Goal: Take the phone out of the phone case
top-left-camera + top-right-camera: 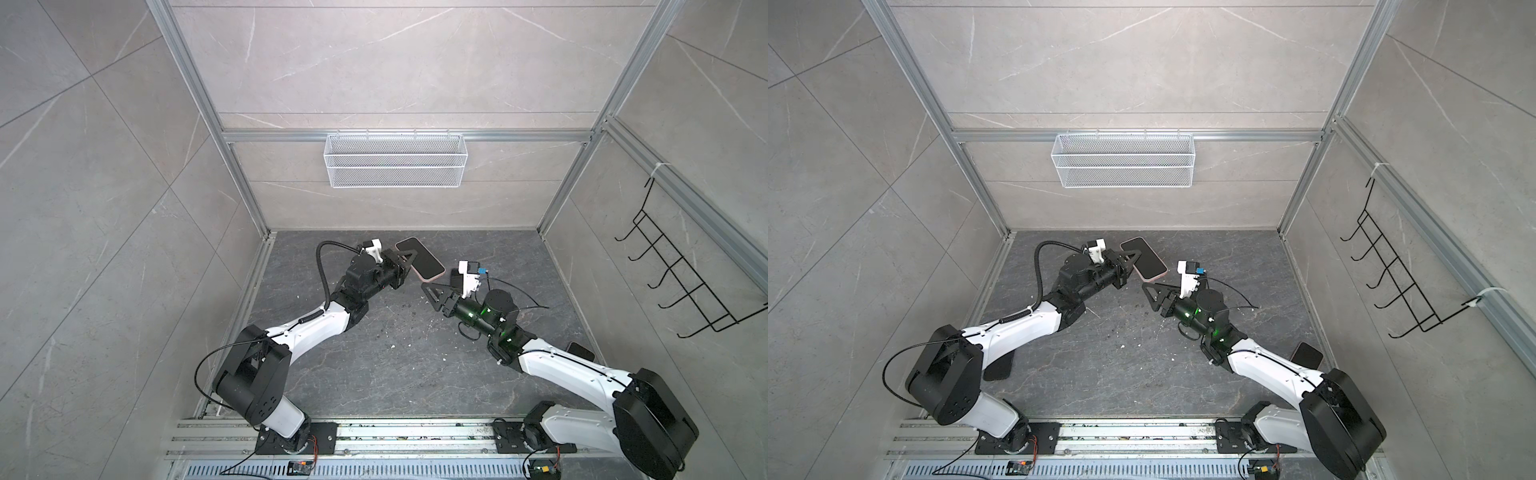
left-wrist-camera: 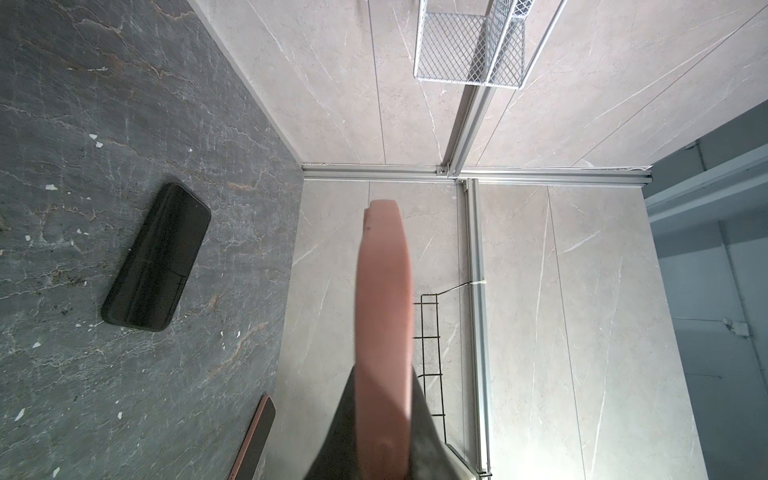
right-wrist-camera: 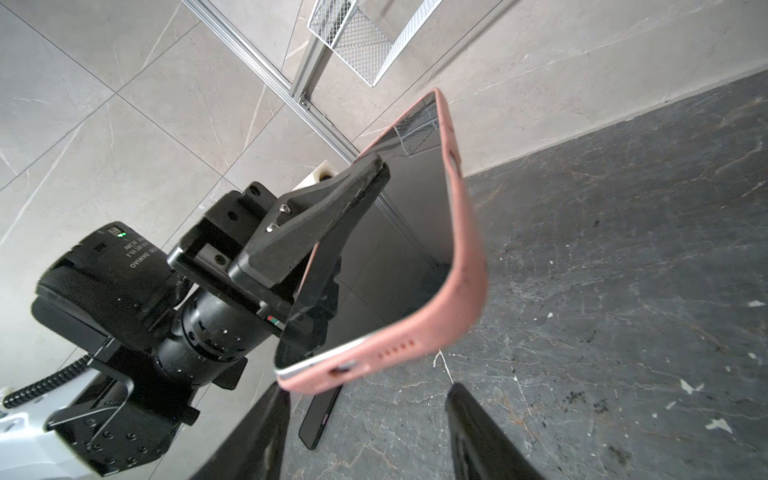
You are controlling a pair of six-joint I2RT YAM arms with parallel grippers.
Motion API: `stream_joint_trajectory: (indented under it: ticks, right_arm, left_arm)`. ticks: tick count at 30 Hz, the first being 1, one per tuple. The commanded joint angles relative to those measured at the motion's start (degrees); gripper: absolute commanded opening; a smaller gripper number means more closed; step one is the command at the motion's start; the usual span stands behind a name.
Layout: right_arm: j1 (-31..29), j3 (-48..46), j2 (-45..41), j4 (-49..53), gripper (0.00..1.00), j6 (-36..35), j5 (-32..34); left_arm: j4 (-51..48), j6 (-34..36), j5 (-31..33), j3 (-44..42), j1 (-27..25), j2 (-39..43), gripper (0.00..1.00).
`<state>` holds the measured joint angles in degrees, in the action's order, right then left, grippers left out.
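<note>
Left claw (image 1: 409, 257) clamped on phone (image 3: 407, 232), held clear of counter (image 1: 374, 374) so my right claw (image 1: 436, 286), apart, can peel phone case (image 3: 469, 257).

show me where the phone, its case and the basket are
phone (image 3: 407, 232), right wrist view, on the dark screen
case (image 3: 471, 266), right wrist view, on the pink side edge
basket (image 1: 395, 176), in a top view, on the front mesh wall

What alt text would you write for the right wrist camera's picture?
The left tool clamps a phone in a pink case, held above a dark stone floor. The right tool stands open in the foreground; another dark phone lies on the floor.
</note>
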<state>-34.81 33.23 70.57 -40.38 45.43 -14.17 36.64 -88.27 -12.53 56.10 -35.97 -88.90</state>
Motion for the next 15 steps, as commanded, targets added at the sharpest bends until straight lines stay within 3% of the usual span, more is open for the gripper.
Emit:
stream_joint_trajectory:
  ticks: [1, 15]
  right_arm:
    - [0.27, -0.9, 0.0, -4.15, 0.62, 1.75, -0.14]
    - [1.59, -2.21, 3.59, -7.09, 0.59, 4.06, -0.1]
  left_arm:
    - [7.46, -0.68, 0.52, 0.58, -0.16, -0.31, 0.0]
    - [8.18, -1.2, 0.85, 1.08, -1.28, -0.49, 0.0]
